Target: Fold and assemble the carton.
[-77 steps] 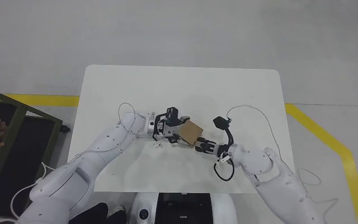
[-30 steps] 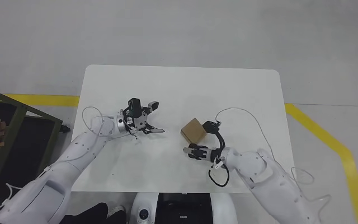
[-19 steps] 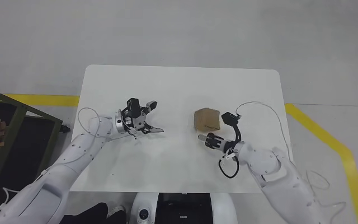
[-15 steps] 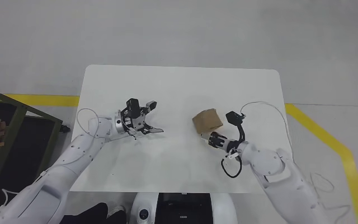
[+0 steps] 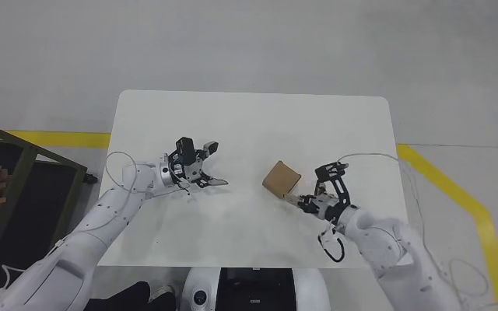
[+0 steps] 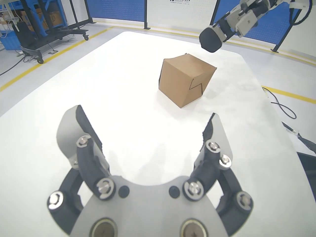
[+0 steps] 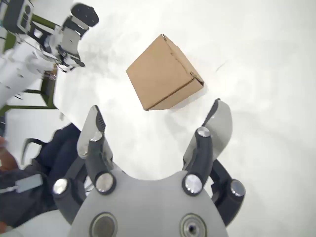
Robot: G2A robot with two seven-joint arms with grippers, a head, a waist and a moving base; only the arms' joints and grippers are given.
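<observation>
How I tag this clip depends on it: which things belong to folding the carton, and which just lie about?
Job: closed brown cardboard cube carton on the white table; left gripper and right gripper, fingers open, either side of it.
Lying about: dark green metal rack beside the table; yellow tape line on the floor.

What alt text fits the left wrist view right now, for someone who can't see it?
A closed brown carton sits on the white table with nothing touching it. The left gripper is open in the foreground, pointing toward the carton, and the right gripper hangs beyond it.
</observation>
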